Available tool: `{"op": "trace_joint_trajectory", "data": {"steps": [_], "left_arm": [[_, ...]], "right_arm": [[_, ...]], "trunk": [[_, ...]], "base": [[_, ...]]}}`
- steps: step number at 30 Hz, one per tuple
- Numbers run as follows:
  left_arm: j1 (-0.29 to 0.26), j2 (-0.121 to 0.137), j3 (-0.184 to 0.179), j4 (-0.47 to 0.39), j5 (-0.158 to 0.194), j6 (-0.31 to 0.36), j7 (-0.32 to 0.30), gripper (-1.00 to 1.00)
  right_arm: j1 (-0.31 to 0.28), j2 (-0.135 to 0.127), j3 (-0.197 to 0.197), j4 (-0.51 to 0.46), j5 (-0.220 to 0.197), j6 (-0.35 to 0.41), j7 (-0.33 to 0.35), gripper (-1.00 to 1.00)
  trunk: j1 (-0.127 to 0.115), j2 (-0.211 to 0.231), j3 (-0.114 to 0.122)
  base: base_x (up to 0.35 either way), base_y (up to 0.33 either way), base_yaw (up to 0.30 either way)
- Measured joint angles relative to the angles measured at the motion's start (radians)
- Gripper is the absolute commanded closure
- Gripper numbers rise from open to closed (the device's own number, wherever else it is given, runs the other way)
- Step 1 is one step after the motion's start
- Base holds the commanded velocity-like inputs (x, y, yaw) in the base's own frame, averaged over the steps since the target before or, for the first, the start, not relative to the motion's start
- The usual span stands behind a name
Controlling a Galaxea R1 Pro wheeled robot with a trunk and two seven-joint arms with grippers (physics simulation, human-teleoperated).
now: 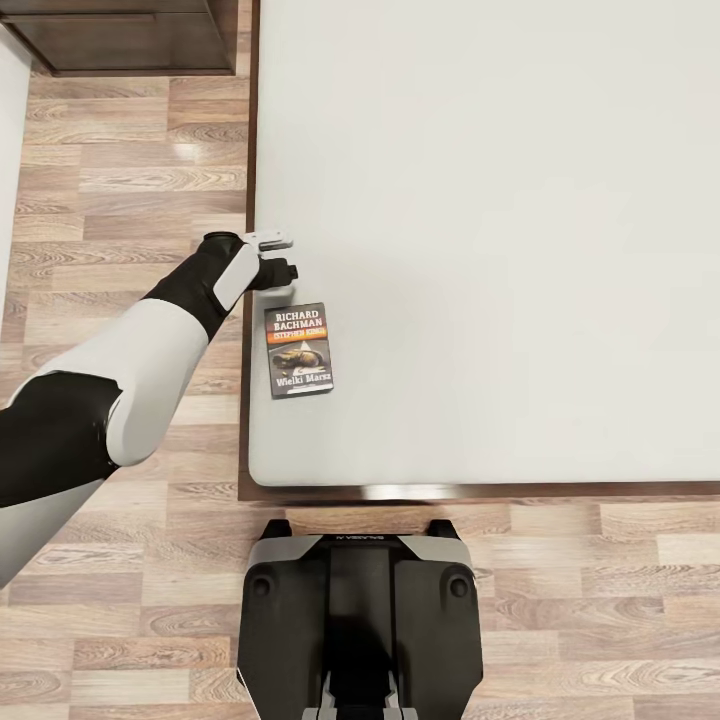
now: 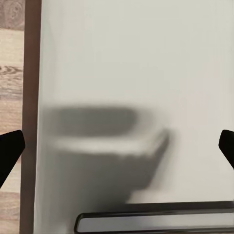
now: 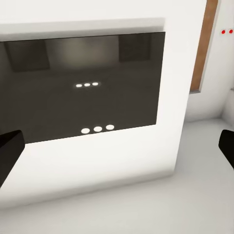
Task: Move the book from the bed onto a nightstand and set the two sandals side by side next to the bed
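Observation:
The book (image 1: 298,350) lies flat on the light grey bed (image 1: 500,250), close to its near left corner, with the cover lettering facing up. My left gripper (image 1: 283,257) hovers over the mattress edge just beyond the book's far end, apart from it. In the left wrist view the left gripper (image 2: 117,151) is open, its dark fingertips (image 2: 9,153) spread wide over the mattress, and the book's edge (image 2: 156,222) lies below its shadow. The right gripper (image 3: 117,151) is open and holds nothing. The sandals are out of view.
A dark brown nightstand (image 1: 130,35) stands on the plank floor (image 1: 120,180) beyond the bed's left side. The bed's dark wooden frame (image 1: 246,180) runs along the mattress. My base (image 1: 360,620) sits at the bed's foot. The right wrist faces a dark panel (image 3: 83,83) on a white wall.

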Motion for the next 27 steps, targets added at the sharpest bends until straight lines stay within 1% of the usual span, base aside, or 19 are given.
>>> {"op": "trace_joint_trajectory", "data": {"steps": [23,27], "left_arm": [[0.002,-0.001,-0.001,-0.005,0.0,0.0,0.003,-1.0],[0.002,-0.001,-0.001,-0.006,0.0,0.0,0.003,-1.0]], "right_arm": [[0.0,0.0,0.0,-0.001,0.0,0.0,-0.003,-1.0],[0.0,0.0,0.0,-0.001,0.0,0.0,-0.003,-1.0]], "trunk": [[0.0,0.0,0.0],[0.015,-0.028,-0.012]], "base": [[0.0,0.0,0.0],[0.0,0.0,0.0]]}}
